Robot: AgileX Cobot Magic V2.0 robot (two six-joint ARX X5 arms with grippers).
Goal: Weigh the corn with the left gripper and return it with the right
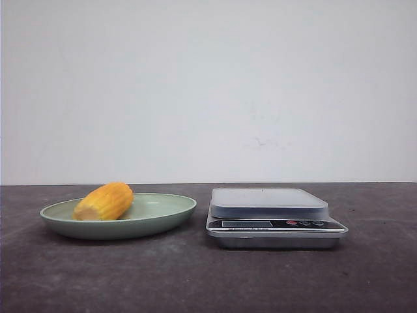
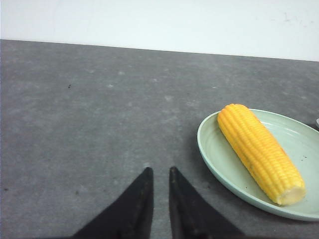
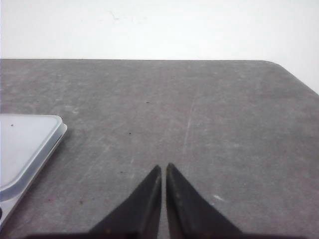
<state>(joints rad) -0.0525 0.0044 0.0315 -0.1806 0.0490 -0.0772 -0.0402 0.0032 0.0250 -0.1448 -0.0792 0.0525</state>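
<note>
The corn (image 1: 104,201), a yellow-orange cob with a paler cut end, lies in a pale green plate (image 1: 166,212) on the left of the table. In the left wrist view the corn (image 2: 259,151) lies in the plate (image 2: 214,159). It is ahead of and to one side of my left gripper (image 2: 160,172), which is empty with only a narrow gap between its fingertips. My right gripper (image 3: 164,168) is shut and empty over bare table beside the scale (image 3: 25,144). Neither gripper shows in the front view.
A silver kitchen scale (image 1: 273,215) with a flat, empty weighing platform stands right of the plate. The table is dark grey, with a white wall behind it. The table's far right corner (image 3: 279,64) shows in the right wrist view.
</note>
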